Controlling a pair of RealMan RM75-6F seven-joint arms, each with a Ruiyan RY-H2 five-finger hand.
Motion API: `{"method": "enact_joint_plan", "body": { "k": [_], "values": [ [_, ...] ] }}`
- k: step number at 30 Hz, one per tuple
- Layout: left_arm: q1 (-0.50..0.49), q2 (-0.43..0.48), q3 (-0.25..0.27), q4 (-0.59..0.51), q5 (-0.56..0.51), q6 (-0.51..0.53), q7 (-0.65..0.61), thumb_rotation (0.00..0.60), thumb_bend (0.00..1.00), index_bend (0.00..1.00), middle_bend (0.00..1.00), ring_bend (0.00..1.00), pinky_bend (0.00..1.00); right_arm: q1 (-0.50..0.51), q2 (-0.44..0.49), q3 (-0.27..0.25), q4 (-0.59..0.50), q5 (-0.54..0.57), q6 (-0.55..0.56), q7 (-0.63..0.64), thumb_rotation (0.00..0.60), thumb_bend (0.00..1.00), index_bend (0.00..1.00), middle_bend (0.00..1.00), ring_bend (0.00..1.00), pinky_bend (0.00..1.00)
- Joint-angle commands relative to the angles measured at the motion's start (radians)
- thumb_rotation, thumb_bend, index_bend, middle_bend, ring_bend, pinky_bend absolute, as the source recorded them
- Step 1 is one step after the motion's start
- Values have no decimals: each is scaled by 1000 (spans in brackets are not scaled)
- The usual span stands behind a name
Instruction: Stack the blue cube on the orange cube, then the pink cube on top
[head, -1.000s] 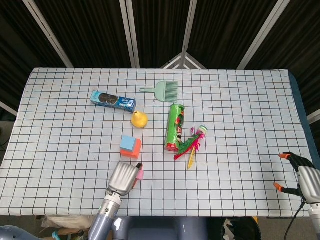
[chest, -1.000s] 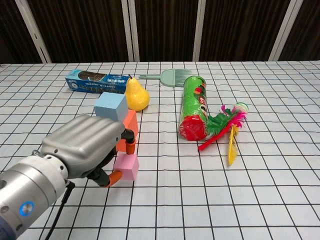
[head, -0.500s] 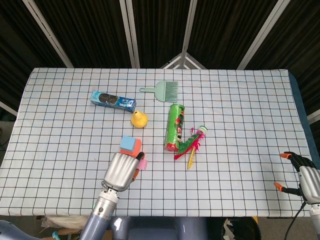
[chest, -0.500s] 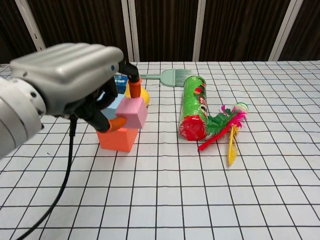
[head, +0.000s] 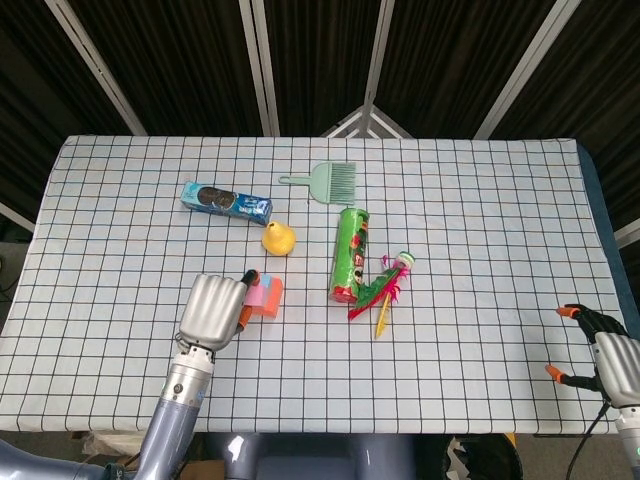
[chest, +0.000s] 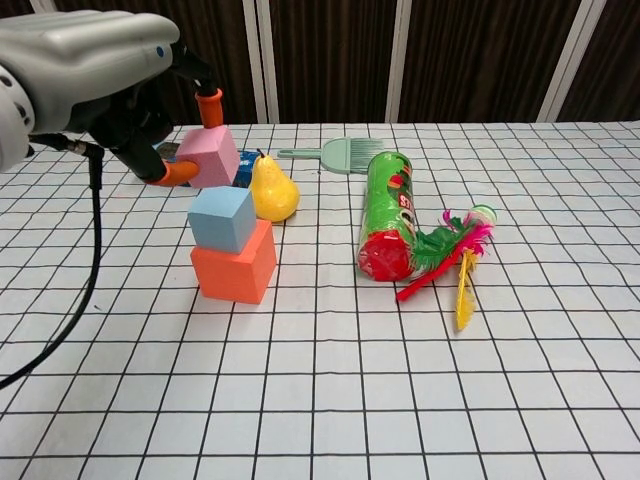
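Note:
The blue cube sits on the orange cube in the chest view, left of centre. My left hand holds the pink cube in the air, just above and slightly left of the blue cube, not touching it. In the head view the left hand covers most of the stack; only an edge of the orange cube, a small patch of the blue cube and the pink cube show. My right hand hangs still above the table's right front edge, fingers apart, holding nothing.
A yellow pear stands right behind the stack. A blue biscuit packet, a green brush, a green can lying on its side and a feathered shuttlecock lie further back and right.
My left hand has lifted the pink cube from the table in front of the stack up to just above the blue cube. The right hand has not moved.

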Motion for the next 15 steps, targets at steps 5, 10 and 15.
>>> {"method": "enact_joint_plan", "body": {
  "k": [5,10,15],
  "values": [
    [-41,38,-38,58,-72,-31,-32,600,412,433,870,761,908,0,2,-1,-1,0,-1,1,600,170,251,202,194,163],
    [-66,59,-44,92,-119,-46,-53,600,411,432,869,758,904,-1,2,0,0,2,-1,2,600,170,251,202,194,163],
    [-91,70,-41,122,-156,-58,-74,600,412,431,868,757,902,-1,2,0,0,2,-1,2,600,171,251,202,194,163]
  ]
}}
